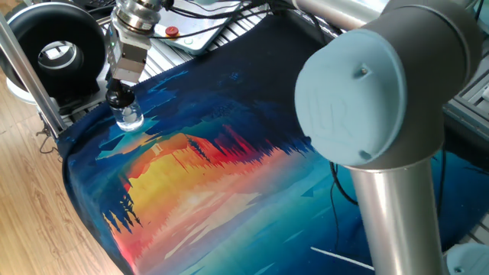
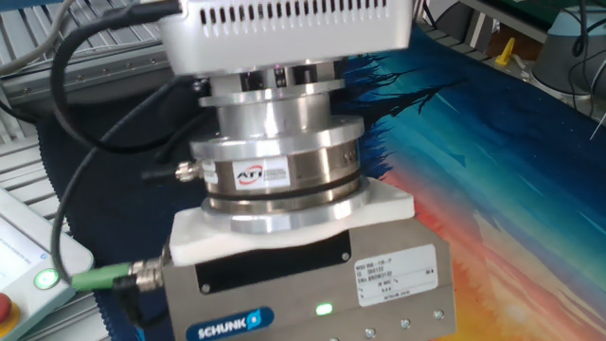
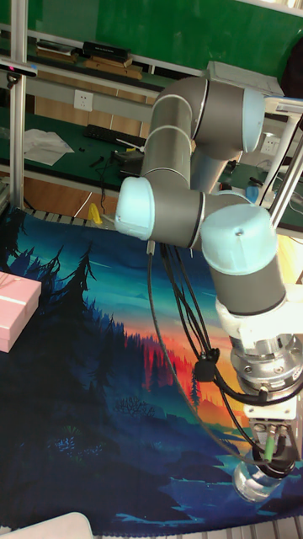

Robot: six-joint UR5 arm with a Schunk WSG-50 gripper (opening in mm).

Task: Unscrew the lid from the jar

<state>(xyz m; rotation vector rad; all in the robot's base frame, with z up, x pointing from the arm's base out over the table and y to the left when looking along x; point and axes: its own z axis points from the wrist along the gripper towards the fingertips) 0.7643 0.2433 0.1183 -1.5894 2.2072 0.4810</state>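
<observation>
Jar (image 1: 130,119) stands upright on the printed sunset cloth (image 1: 229,176), near the cloth's edge at about 10 o'clock in the one fixed view. Lid (image 1: 116,98) sits on the jar's neck, and the gripper (image 1: 117,93) comes down on it from above, fingers closed against the lid's sides (contact looks firm, though the fingertips are small here and partly merge with the black cap). Large black ring device (image 1: 53,52) with a silver centre lies just beyond the cloth at 9 o'clock from the gripper, behind an aluminium frame post (image 1: 27,69). The arm's pale blue joint cap (image 1: 359,88) fills the right foreground. In the other fixed view the gripper body and silver wrist sensor (image 2: 275,175) block the jar and lid entirely. Tall fixed view: jar (image 3: 259,483) shows at the bottom edge under the gripper body; pink gift box (image 3: 15,310) sits at the cloth's 9 o'clock, well apart.
</observation>
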